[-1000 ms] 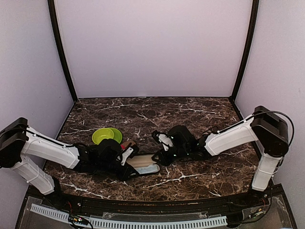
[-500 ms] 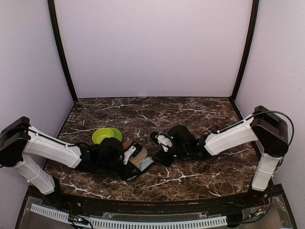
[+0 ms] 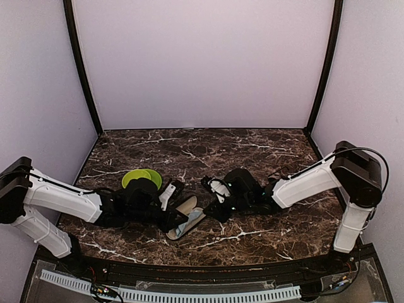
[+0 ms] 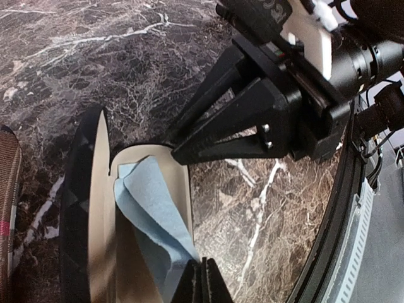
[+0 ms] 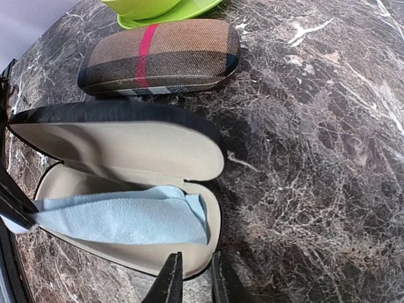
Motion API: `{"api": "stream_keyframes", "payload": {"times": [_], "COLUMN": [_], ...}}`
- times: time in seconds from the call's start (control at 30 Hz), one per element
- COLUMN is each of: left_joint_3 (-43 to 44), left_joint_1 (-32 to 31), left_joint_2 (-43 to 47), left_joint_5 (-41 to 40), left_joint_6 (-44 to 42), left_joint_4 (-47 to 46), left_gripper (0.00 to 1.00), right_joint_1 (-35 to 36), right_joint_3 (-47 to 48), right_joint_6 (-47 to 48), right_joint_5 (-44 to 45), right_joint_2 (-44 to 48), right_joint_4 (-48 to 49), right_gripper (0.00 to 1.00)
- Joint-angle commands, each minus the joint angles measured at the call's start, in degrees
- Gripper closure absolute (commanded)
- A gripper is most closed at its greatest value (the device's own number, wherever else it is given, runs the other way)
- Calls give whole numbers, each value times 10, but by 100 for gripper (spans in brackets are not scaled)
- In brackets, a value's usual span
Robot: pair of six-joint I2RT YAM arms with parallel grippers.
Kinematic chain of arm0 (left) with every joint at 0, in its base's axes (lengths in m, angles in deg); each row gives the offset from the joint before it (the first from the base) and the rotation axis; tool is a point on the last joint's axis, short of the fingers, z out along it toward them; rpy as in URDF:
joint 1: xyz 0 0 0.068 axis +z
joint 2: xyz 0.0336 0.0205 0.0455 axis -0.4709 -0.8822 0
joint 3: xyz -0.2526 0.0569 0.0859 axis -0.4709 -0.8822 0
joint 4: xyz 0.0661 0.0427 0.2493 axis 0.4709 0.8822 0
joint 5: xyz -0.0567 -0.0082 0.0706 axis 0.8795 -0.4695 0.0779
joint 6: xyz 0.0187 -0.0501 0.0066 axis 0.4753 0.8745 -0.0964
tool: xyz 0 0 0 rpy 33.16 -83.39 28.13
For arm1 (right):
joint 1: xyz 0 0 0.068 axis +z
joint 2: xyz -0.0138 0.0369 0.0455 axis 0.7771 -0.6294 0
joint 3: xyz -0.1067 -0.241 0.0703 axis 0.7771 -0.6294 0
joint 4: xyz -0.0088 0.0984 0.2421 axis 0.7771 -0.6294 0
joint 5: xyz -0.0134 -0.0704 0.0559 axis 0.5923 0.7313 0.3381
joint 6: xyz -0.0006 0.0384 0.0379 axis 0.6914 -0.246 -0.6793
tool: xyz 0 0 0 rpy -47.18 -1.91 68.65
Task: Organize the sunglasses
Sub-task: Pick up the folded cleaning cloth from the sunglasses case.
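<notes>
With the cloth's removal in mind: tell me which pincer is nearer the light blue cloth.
Left. The left pincer is shut on one end of the light blue cloth; the right pincer sits at the rim of the open case, short of the cloth.

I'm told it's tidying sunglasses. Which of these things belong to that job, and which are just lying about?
Belonging to the job, as far as I can judge:
- open black case
- light blue cloth lying in it, pinched by the left gripper
- closed plaid case
No sunglasses are in sight.

Just lying about:
- green bowl
- green plate under it
</notes>
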Motion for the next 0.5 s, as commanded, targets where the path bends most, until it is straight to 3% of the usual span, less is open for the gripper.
{"api": "stream_keyframes", "payload": {"times": [0.0, 0.3, 0.47], "left_joint_3": [-18, -3, 24], "left_joint_1": [0, 0, 0], "left_joint_2": [31, 28, 54], "left_joint_5": [-28, 35, 38], "left_joint_6": [21, 3, -24], "left_joint_4": [-40, -57, -29], "left_gripper": [97, 100, 100], "right_joint_1": [11, 17, 5], "right_joint_3": [-5, -7, -8], "right_joint_6": [-18, -45, -67], "right_joint_5": [2, 12, 26], "right_joint_2": [-9, -2, 39], "right_joint_4": [21, 25, 12], "right_gripper": [84, 84, 72]}}
